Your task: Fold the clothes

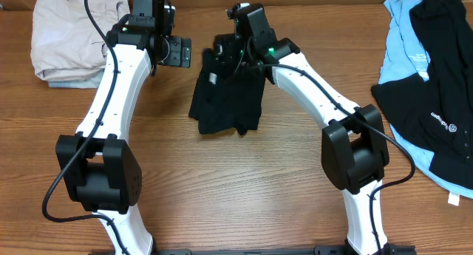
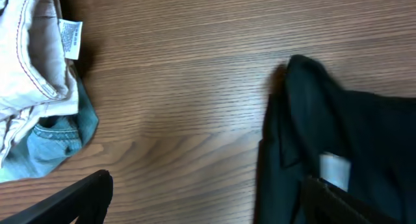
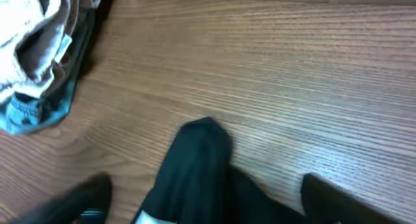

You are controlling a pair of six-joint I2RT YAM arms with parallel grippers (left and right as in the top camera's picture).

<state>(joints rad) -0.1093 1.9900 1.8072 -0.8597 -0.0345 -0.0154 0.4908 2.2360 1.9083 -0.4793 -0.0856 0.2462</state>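
Observation:
A plain black garment [image 1: 225, 100] lies folded into a small block in the middle of the wooden table, and its white tag [image 2: 335, 169] shows in the left wrist view. My right gripper [image 1: 228, 54] hovers over its far end. In the right wrist view that gripper [image 3: 208, 201] is open wide, with a rounded fold of the black garment [image 3: 198, 165] lying loose between the fingers [image 3: 341, 198]. My left gripper [image 1: 177, 52] is open just left of the garment; its wrist view shows it [image 2: 214, 204] over bare wood, with the black garment [image 2: 344, 133] under its right finger [image 2: 354, 204].
A beige folded pile [image 1: 70, 37] with blue denim beneath [image 2: 58, 136] sits at the back left. At the right edge lie a light blue garment [image 1: 403, 52] and a black one with a white logo [image 1: 436, 100]. Both arm bases stand near the table's front edge.

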